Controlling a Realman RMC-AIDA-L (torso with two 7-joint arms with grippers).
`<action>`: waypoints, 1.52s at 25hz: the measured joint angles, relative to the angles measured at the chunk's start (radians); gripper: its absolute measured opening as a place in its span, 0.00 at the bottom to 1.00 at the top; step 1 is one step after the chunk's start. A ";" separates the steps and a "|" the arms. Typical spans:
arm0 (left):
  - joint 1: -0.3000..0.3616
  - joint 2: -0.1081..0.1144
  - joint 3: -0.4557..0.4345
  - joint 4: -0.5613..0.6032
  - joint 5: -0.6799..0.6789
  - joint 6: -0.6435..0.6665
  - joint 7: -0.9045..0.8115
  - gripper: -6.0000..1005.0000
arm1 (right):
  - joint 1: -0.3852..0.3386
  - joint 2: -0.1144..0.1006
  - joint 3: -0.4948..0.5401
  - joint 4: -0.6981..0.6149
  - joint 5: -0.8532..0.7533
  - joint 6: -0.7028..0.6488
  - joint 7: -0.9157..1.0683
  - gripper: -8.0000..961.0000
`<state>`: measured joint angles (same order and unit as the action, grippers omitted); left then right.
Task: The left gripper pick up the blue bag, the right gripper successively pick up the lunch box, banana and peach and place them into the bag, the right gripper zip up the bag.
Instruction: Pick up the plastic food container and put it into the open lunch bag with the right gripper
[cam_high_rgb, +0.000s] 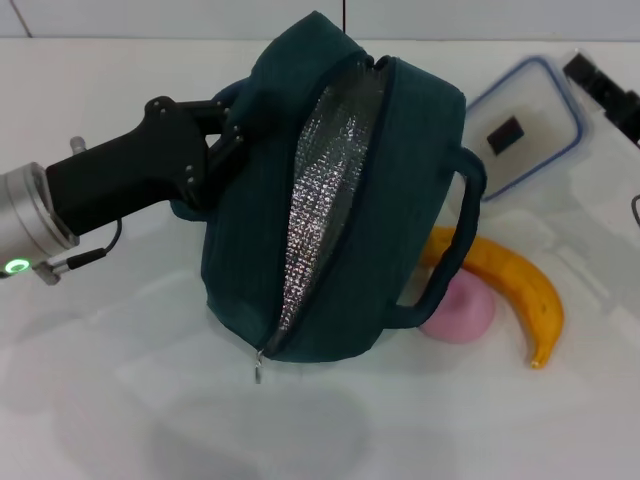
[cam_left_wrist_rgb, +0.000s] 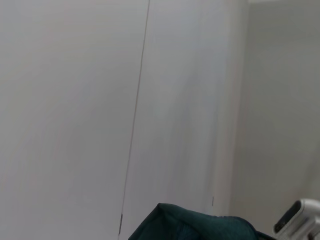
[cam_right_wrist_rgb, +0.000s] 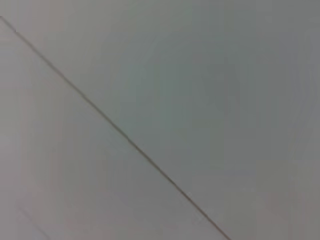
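left hand (cam_high_rgb: 222, 140): clamping the blue bag (cam_high_rgb: 340, 200), holding it up, unzipped
right hand (cam_high_rgb: 600, 85): sitting by the worktop's right edge, gripping the lunch box

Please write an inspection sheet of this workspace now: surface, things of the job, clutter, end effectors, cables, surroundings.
Surface: white table.
Job's things: blue bag lifted and tilted, zipper open, foil lining visible; banana and peach outside it on the table, lunch box held up by the right end effector.
Clutter: nothing seen.
End effectors: left end effector shut on the bag's handle; right end effector at the right edge, shut on the lunch box.
Cables: thin wire at the left wrist.
Surroundings: plain wall.
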<state>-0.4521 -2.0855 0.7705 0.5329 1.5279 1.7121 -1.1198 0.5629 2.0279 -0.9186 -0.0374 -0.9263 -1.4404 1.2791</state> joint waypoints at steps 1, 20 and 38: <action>-0.002 0.000 0.000 -0.001 0.001 -0.005 0.000 0.05 | 0.000 0.000 0.002 -0.009 0.002 -0.013 -0.007 0.11; -0.053 -0.004 0.007 -0.073 0.009 -0.115 0.070 0.05 | 0.267 0.000 -0.009 -0.085 0.059 -0.252 -0.067 0.14; -0.090 -0.001 0.023 -0.089 0.000 -0.198 0.095 0.05 | 0.212 0.000 -0.153 -0.087 0.054 -0.232 -0.067 0.17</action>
<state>-0.5419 -2.0863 0.7933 0.4440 1.5281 1.5139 -1.0244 0.7749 2.0279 -1.0713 -0.1241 -0.8721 -1.6724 1.2126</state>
